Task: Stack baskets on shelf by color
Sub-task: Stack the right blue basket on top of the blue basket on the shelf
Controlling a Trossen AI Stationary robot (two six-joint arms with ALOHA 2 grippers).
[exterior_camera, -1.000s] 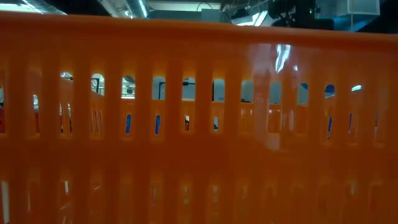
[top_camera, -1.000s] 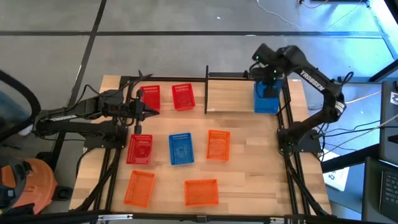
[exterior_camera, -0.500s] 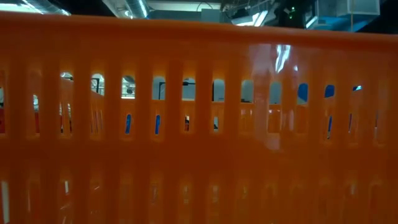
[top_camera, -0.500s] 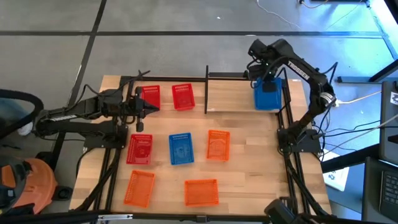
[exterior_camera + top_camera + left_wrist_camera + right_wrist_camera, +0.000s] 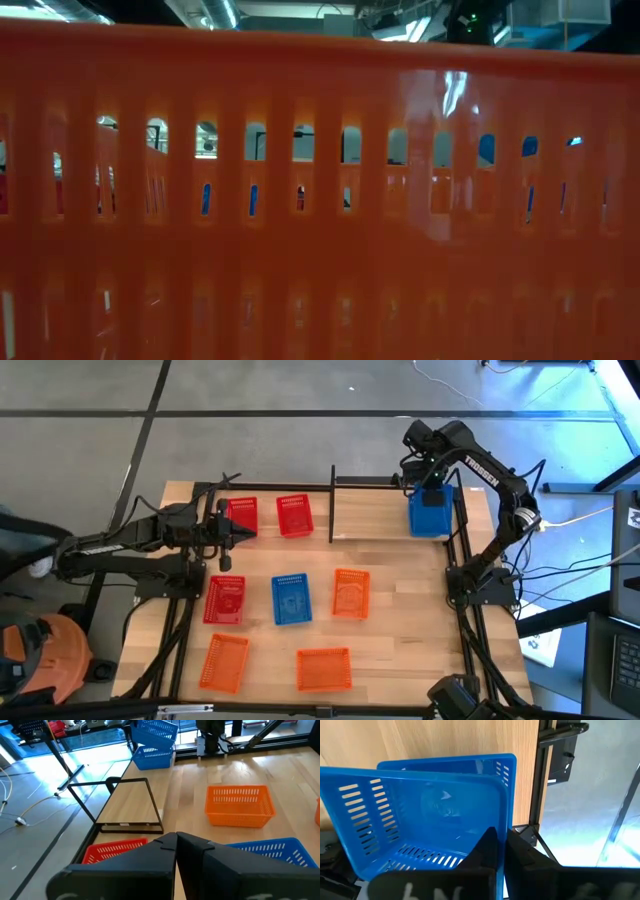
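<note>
Since a second ago the right arm has drawn back toward the far edge, and its right gripper (image 5: 428, 472) now hovers over the far end of the blue basket stack (image 5: 429, 514) on the shelf's (image 5: 372, 515) right end, fingers pressed together and holding the rim of the upper blue basket. From the right wrist, the upper blue basket (image 5: 415, 815) sits tilted inside the one beneath it. At the far left of the table, the left gripper (image 5: 243, 535) waits with fingers closed and empty, just beside two red baskets (image 5: 241, 516) and (image 5: 294, 515). Toward the middle of the table lie a third red basket (image 5: 225, 600), a lone blue basket (image 5: 291, 599) and an orange basket (image 5: 350, 593) in a row. Two more orange baskets (image 5: 223, 662) and (image 5: 323, 668) sit at the near edge, the second filling the low view
</note>
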